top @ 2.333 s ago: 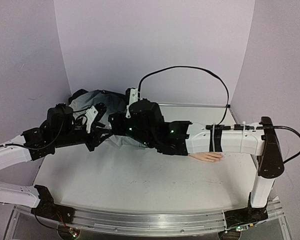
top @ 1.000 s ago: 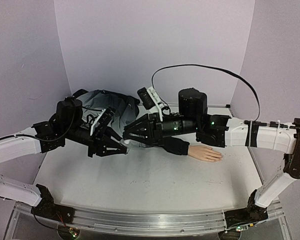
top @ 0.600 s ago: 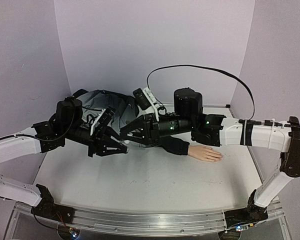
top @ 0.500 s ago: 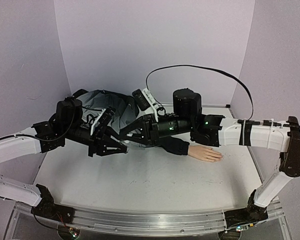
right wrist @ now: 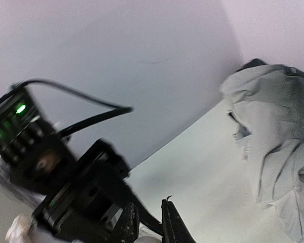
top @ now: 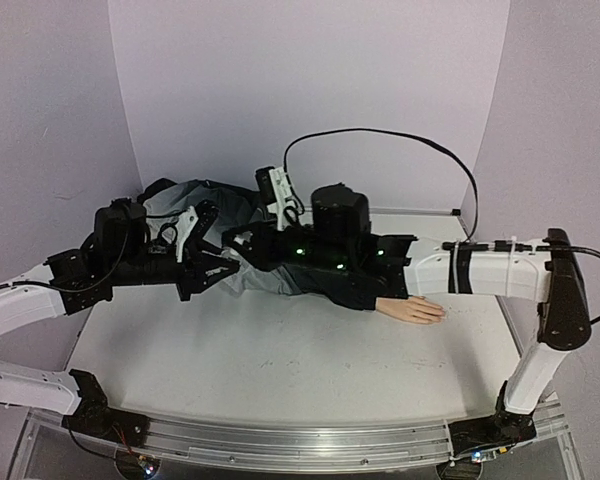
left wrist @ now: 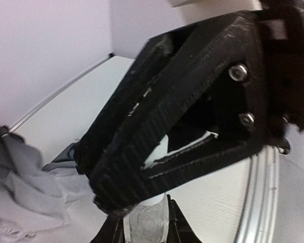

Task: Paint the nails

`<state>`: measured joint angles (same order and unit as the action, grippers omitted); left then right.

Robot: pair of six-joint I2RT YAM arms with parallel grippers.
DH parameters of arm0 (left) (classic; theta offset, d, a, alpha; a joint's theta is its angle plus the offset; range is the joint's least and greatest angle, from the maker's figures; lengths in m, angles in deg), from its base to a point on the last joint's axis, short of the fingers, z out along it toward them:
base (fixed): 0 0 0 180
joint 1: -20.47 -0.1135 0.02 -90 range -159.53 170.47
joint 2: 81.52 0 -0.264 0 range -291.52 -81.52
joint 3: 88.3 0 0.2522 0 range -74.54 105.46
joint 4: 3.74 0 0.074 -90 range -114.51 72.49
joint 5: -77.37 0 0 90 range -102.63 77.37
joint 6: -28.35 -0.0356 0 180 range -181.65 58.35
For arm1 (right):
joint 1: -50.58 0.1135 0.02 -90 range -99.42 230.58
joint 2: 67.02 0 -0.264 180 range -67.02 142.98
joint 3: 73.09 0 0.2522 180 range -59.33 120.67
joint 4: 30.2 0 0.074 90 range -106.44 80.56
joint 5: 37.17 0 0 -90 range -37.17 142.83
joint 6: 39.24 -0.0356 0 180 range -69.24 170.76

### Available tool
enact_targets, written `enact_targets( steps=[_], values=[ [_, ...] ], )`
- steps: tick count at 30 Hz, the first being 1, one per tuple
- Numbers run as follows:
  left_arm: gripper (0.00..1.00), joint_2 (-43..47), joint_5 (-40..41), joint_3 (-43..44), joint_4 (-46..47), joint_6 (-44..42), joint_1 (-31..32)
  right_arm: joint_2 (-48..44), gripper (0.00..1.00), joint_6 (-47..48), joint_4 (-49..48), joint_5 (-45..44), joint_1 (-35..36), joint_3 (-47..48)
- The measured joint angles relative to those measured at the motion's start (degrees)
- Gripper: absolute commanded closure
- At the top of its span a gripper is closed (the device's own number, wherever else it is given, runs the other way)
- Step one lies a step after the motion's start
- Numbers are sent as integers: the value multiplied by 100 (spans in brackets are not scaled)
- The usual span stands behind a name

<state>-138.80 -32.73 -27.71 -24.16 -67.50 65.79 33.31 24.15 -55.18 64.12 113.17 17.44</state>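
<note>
**Hands meet at the bottle**

The left hand (left wrist: pixel 144 229) pinches a small clear bottle (left wrist: pixel 143 215); the right hand (right wrist: pixel 147 225) is pressed together at its top. The mannequin hand rests on the surface (top: pixel 280 370), well apart to the right.

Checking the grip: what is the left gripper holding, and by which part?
The left gripper is shut on the small whitish bottle, pinching its sides. The right gripper is shut at its top; whether it grips there cannot be told.

Crumpled grey jacket (top: pixel 212 197) at the white table's (top: pixel 280 370) back-left corner, lilac walls (top: pixel 310 80) around
</note>
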Motion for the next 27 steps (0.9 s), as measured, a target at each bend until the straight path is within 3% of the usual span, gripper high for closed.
enact_targets(
  steps=[4, 8, 10, 12, 16, 22, 27],
  values=[
    [100, 195, 1266, -179, -273, -116, -2, 883, 100, -916, 756, -2645, 640, 1165],
    [100, 208, 1532, -197, -413, -212, 98, 1040, 98, -1224, 968, -3705, 922, 1349],
    [100, 210, 1495, -197, -341, -254, 127, 962, 80, -1180, 857, -3860, 966, 1244],
    [100, 181, 1346, -197, -234, -310, 181, 706, 58, -1010, 669, -3766, 968, 898],
    [100, 87, 1657, -190, 96, -264, 0, 0, 31, -459, 752, -2868, 914, 278],
    [100, -66, 1429, -184, 138, -229, -52, -1158, 22, 4, 732, -1167, 146, -629],
    [100, -155, 286, -125, 136, -151, -55, -1700, 20, 380, 678, 273, -656, -1259]
  ],
)
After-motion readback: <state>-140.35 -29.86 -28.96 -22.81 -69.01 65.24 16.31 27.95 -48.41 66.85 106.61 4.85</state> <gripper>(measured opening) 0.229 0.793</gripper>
